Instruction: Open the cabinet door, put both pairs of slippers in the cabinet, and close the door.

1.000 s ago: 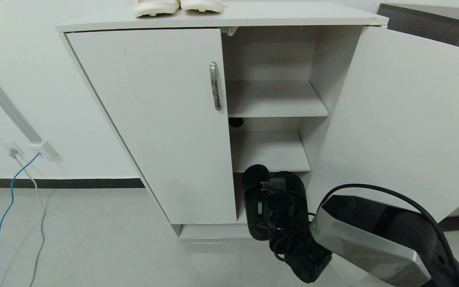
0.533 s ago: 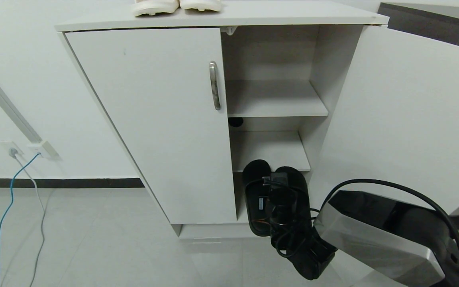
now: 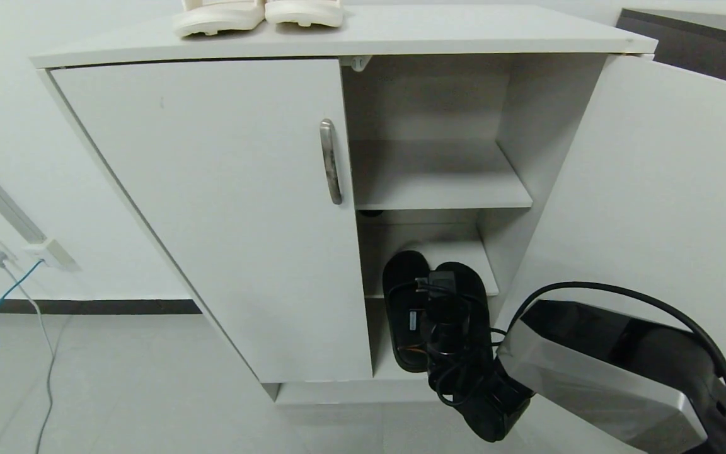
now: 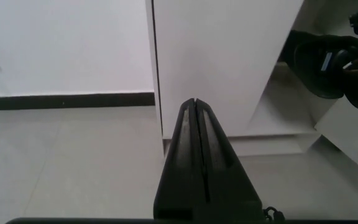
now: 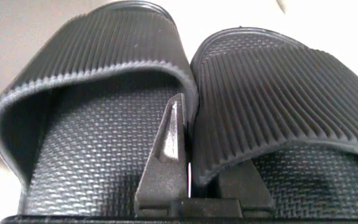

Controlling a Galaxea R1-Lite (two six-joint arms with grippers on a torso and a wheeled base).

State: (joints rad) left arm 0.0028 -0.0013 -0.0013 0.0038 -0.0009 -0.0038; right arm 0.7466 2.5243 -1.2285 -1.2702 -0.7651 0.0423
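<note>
Right wrist view: the right gripper (image 5: 194,158) has its fingers (image 5: 170,146) drawn almost together on the pair of black slippers (image 5: 98,81). One finger lies inside one slipper, and the other is tucked under the neighbouring strap. The adjoining inner edges of the two slippers are pinched between them.

Head view: the black slippers hang side by side, toes up, from the right gripper at the open right half of the cabinet (image 3: 363,31). Their toes overlap the front edge of the lower shelf (image 3: 483,277) and their heels are level with the bottom compartment. How far inside they reach cannot be told. The opening is bounded by the edge of the closed left door (image 3: 212,208), with its handle (image 3: 330,161), and by the cabinet's right side wall. The right door (image 3: 653,189) is swung wide, and the right arm is just in front of it. The upper shelf (image 3: 438,176) is bare. The pair of white slippers (image 3: 256,12) rests on the cabinet top, above the left door.

Left wrist view: the left gripper (image 4: 194,106) has its fingers pressed flat together, holding nothing. It is low over the floor (image 4: 73,162), facing the foot of the closed left door.
</note>
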